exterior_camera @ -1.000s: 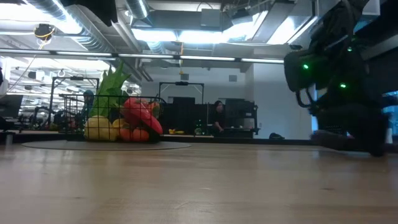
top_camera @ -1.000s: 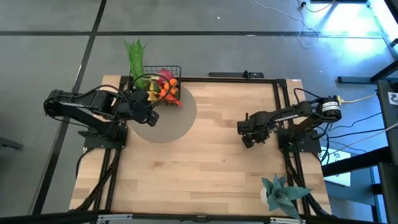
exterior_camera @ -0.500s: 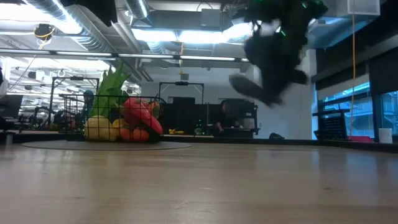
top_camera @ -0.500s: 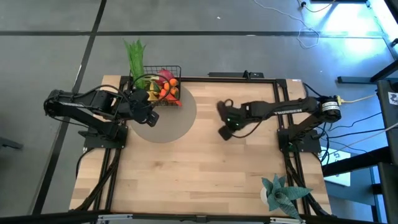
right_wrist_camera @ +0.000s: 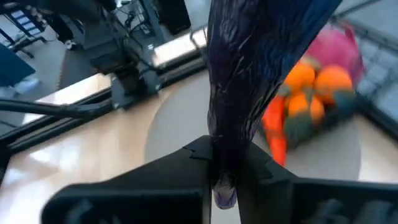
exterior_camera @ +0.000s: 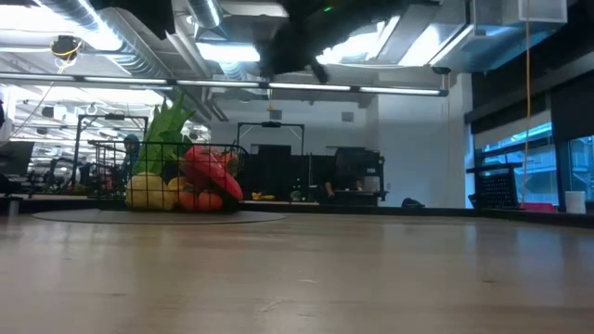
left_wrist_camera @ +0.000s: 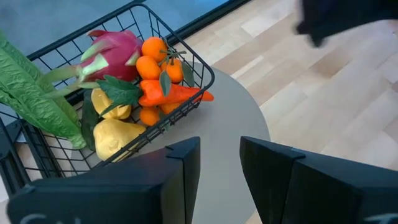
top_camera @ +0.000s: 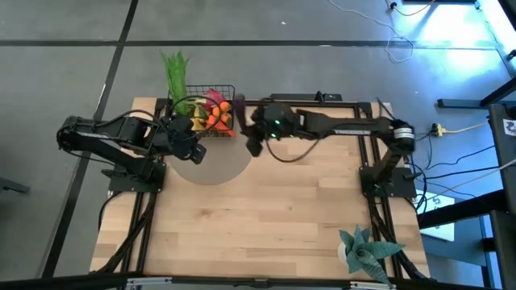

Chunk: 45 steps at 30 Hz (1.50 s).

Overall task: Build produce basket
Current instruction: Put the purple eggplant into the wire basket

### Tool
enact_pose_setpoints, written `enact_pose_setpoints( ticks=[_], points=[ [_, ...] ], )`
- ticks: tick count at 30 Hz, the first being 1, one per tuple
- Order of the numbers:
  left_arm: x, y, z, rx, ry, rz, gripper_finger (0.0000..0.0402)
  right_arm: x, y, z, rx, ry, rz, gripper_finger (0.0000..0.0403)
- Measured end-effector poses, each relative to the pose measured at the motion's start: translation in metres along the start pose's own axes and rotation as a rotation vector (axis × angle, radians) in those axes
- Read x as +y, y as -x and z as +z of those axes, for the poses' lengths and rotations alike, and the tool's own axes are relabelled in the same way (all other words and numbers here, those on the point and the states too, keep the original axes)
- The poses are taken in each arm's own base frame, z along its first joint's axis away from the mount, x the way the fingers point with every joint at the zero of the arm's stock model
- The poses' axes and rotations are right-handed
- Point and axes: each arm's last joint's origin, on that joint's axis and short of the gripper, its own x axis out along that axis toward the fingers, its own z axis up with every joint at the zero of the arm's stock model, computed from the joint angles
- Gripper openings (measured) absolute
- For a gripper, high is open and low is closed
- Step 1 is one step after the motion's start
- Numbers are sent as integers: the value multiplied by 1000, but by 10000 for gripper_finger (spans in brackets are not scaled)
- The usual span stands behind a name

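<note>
The black wire basket (top_camera: 216, 113) stands on a grey round mat (top_camera: 218, 165) at the table's far left. It holds a green romaine lettuce, a pink dragon fruit (left_wrist_camera: 115, 46), tangerines (left_wrist_camera: 155, 59), a carrot (left_wrist_camera: 177, 94) and yellow fruits (left_wrist_camera: 115, 134). My right gripper (top_camera: 248, 114) hangs in the air just right of the basket, shut on a dark purple eggplant (right_wrist_camera: 249, 74). My left gripper (left_wrist_camera: 219, 168) is open at the basket's near-left side, above the mat. My right gripper pinches the eggplant between its two fingers (right_wrist_camera: 202, 163) close to one end (right_wrist_camera: 227, 158), whose pale tip pokes out behind them. The arm reaches in from the table's right. The eggplant is lifted clear, and its long body (top_camera: 240, 102) stands out past the fingers toward the basket.
A blue-green spiky plant (top_camera: 367, 251) sits at the table's near right corner. The bare wooden top (top_camera: 266, 217) spreads across the middle and near side. The basket's tall grid walls (exterior_camera: 176, 181) and the upright lettuce leaves (top_camera: 175, 71) stand beside both grippers.
My right arm has swung from low at the table's right side, up and across toward the far left. It has carried the eggplant through the air to just beside the basket. The left arm and the basket have kept still.
</note>
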Motion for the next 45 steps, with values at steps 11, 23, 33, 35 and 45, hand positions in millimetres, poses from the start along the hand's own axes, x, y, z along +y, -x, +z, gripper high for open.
enact_pose_setpoints(
  ticks=[11,23,33,35,45],
  points=[
    [4,4,1,-8,47,-9,101,-32,-81,42,-89,165,46,19],
    [29,25,4,-68,129,-61,101,-49,-157,47,-201,230,226,19],
    [36,31,5,-89,149,-71,101,-59,-204,23,-269,244,241,19],
    [36,31,5,-88,148,-70,101,-61,-209,18,-268,259,229,19],
    [36,31,5,-89,148,-69,101,-65,-214,9,-237,364,165,19]
  ],
)
